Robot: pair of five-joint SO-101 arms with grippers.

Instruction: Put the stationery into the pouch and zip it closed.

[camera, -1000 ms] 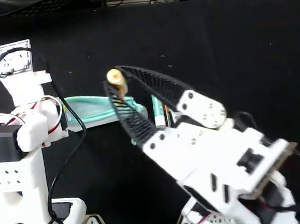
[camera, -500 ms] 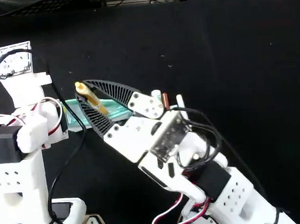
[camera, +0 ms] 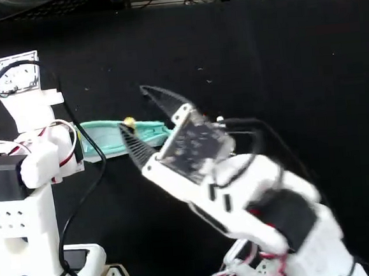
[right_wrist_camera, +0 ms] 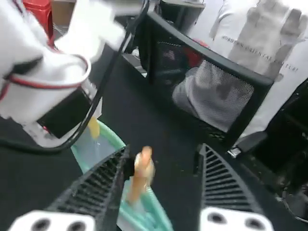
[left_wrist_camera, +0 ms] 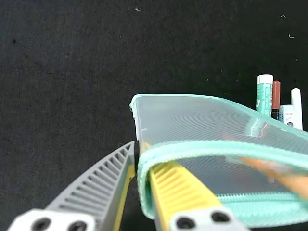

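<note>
Standing steeply on end in the pouch (camera: 105,136): orange pen (right_wrist_camera: 140,174)

The pen (right_wrist_camera: 139,175) stands in the pouch (left_wrist_camera: 192,125), markers (left_wrist_camera: 276,98) beside it.

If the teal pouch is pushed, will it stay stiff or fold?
Probably floppy: the pouch is thin mesh, its rim curving where the left gripper pinches it. Likely light, so a push may slide it whole.
</note>
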